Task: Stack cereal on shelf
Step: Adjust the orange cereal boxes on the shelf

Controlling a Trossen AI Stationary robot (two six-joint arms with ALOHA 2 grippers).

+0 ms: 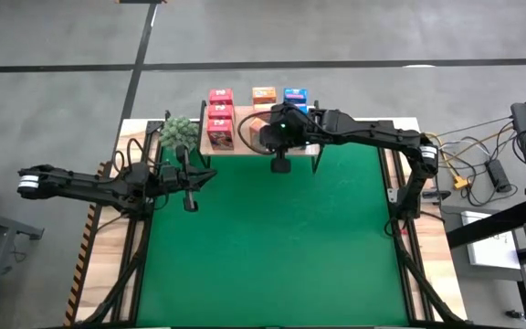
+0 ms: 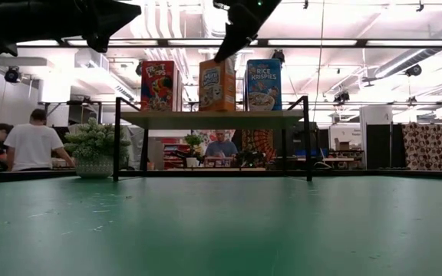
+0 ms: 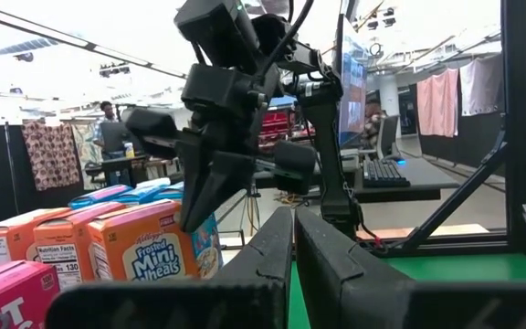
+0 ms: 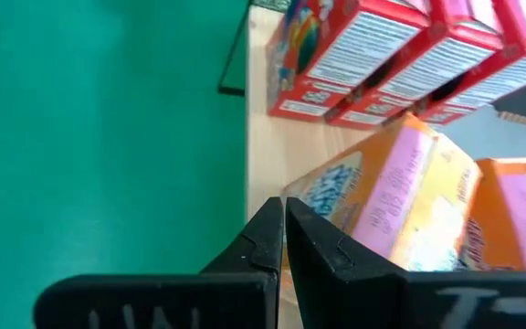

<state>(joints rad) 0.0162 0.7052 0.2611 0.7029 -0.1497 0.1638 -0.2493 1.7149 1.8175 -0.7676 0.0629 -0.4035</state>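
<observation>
Probably an open-plan robotics lab or workshop: behind the green mat-covered table [image 2: 221, 230] run exposed white ceiling ducts [image 2: 156, 19], seated people at desks [image 2: 31, 142], and a desk-mounted black keyboard [image 3: 383, 172].

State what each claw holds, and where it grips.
Nothing. Left claw is shut on air over the mat's left side; right claw is shut, empty, above the shelf by the orange boxes.

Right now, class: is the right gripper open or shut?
Shut. In the right wrist view the right gripper's fingers meet, holding nothing, above the shelf.
</observation>
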